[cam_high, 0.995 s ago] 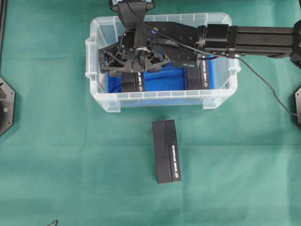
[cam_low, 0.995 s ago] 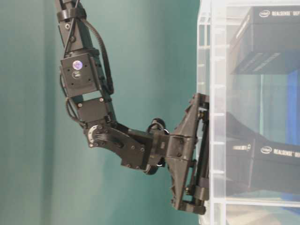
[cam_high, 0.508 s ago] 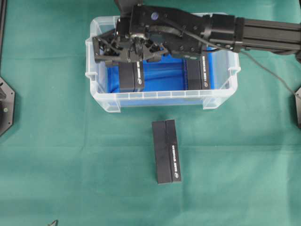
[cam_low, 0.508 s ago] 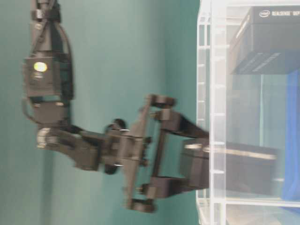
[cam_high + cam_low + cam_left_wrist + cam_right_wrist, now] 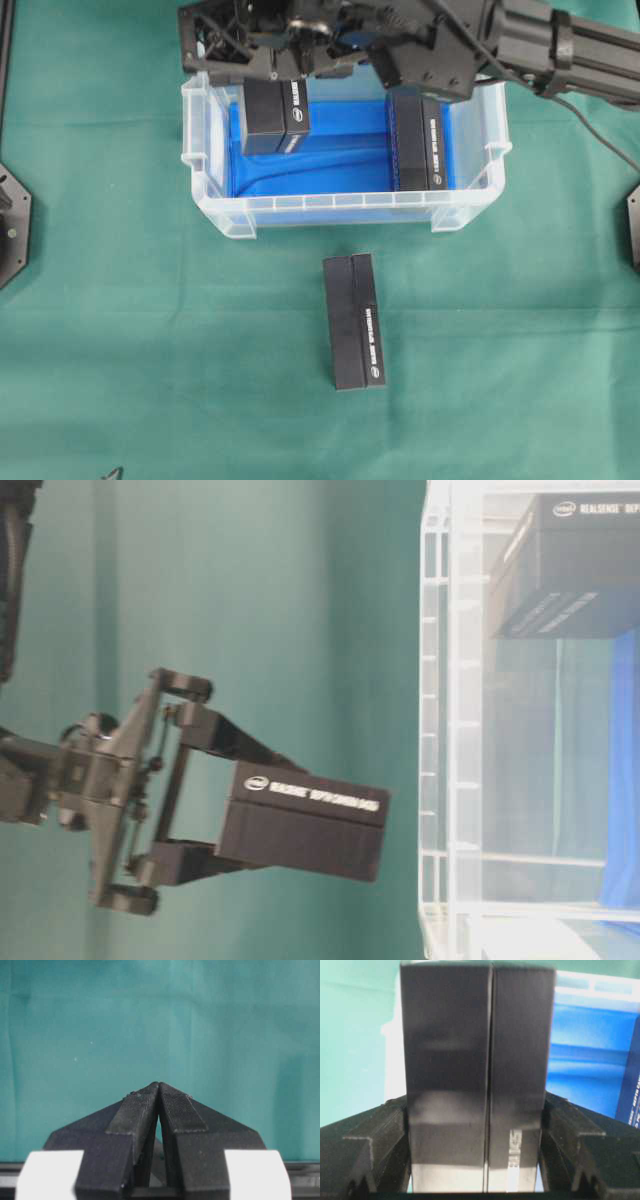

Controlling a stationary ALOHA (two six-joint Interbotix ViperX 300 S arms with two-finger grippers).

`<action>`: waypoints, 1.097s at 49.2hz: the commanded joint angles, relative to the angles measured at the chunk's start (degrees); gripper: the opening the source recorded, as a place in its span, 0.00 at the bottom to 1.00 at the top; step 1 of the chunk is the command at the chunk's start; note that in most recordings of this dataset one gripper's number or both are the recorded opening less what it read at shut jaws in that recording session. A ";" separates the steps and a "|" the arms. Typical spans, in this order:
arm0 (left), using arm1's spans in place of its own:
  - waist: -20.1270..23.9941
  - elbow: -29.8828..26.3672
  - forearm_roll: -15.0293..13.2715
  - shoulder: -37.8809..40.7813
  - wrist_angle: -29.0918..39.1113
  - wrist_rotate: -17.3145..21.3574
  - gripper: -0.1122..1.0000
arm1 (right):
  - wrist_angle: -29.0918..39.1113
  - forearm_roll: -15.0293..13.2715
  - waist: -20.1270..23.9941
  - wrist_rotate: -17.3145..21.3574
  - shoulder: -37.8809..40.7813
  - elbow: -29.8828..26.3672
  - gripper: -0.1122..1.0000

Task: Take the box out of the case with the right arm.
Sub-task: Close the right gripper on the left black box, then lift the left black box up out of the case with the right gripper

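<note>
Overhead view: right gripper (image 5: 268,62) closed tight on a black box (image 5: 275,115), both fingers pressed on its sides. Box up in the air, above the left part of the clear case (image 5: 345,208). Another black box (image 5: 420,140) inside, on the right. Third box (image 5: 355,320) flat on the green cloth (image 5: 150,350). Left gripper (image 5: 159,1091) squeezed shut, holding nothing.

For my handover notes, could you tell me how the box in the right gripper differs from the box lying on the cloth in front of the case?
The held box hangs clamped in the right gripper, lifted clear of the case; the box on the cloth lies flat on the green table cover, touched by nothing. From overhead, the held one looks shorter, being partly hidden under the gripper; the other shows its full length. Both are black, long, with white lettering.
</note>
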 commanded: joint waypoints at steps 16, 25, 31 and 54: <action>-0.26 -0.62 0.18 0.09 -0.09 -0.18 0.10 | 0.62 -1.05 0.88 -0.18 -3.60 -3.16 0.71; -0.26 -0.62 0.18 0.00 -0.09 -0.18 0.10 | 0.62 -1.05 1.05 -0.18 -3.60 -3.16 0.71; -0.26 -0.62 0.18 0.00 -0.09 -0.18 0.10 | 0.62 -1.05 1.05 -0.18 -3.60 -3.25 0.71; -0.18 -0.62 0.18 0.09 -0.18 -0.18 0.10 | 0.62 -1.14 1.14 -0.18 -3.52 -3.16 0.71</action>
